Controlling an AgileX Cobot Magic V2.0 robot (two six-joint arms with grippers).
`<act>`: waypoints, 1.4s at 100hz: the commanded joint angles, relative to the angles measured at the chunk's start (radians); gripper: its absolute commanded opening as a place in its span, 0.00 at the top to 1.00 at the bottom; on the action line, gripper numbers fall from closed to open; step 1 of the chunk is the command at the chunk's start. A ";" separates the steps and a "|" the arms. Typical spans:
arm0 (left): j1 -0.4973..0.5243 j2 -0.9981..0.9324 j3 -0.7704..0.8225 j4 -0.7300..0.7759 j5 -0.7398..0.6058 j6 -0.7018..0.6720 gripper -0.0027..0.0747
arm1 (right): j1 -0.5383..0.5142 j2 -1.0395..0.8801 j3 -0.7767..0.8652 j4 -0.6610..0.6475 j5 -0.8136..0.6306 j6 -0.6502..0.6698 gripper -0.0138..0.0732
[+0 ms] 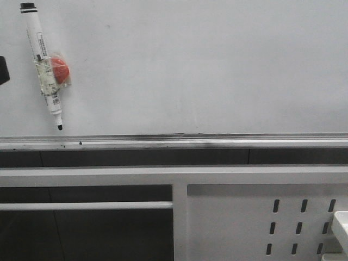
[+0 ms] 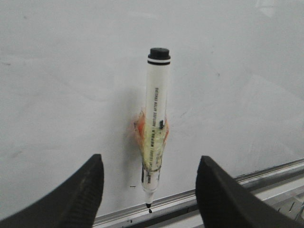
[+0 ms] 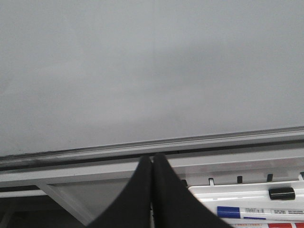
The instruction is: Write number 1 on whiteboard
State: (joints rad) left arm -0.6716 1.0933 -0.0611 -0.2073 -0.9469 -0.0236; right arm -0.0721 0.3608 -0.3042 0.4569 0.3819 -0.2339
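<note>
The whiteboard [image 1: 206, 65] fills the upper part of the front view, with a silvery rail [image 1: 217, 140] along its lower edge. No number 1 stroke shows on it. A white marker [image 1: 44, 70] with a black end cap hangs on the board at the far left, tip down, taped to a red magnet [image 1: 60, 69]. In the left wrist view the marker [image 2: 156, 118] stands between and beyond the fingers of my open left gripper [image 2: 150, 159], untouched. My right gripper [image 3: 152, 157] is shut and empty, below the rail.
A white perforated metal frame [image 1: 261, 217] runs under the board. A white tray [image 3: 237, 194] at the lower right holds spare markers, one with a blue band [image 3: 247, 210], and a black cap [image 3: 281, 193]. Small dark specks sit on the rail [image 1: 80, 143].
</note>
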 commanded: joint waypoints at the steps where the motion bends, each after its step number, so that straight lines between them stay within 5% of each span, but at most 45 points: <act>1: -0.010 0.079 -0.017 0.030 -0.214 -0.059 0.46 | 0.002 0.015 -0.025 0.019 -0.065 -0.010 0.92; 16: -0.010 0.244 -0.017 0.033 -0.416 -0.130 0.46 | 0.002 0.015 -0.025 0.021 -0.065 -0.010 0.92; 67: -0.010 0.409 -0.121 0.041 -0.415 -0.202 0.46 | 0.268 0.015 -0.035 0.023 -0.085 -0.062 0.92; 110: -0.008 0.468 -0.194 -0.015 -0.415 -0.195 0.47 | 0.293 0.015 -0.037 0.023 -0.103 -0.063 0.92; 117: -0.008 0.468 -0.194 -0.022 -0.415 -0.195 0.58 | 0.293 0.015 -0.037 0.023 -0.103 -0.063 0.92; 128: -0.008 0.468 -0.190 -0.014 -0.415 -0.195 1.00 | 0.293 0.015 -0.039 0.023 -0.096 -0.063 0.92; 140: -0.008 0.468 -0.181 0.003 -0.415 -0.192 0.99 | 0.294 0.015 -0.051 0.023 -0.077 -0.069 0.92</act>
State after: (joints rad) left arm -0.6741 1.5846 -0.2323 -0.2134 -1.1374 -0.2160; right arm 0.2212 0.3608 -0.3081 0.4669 0.3596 -0.2830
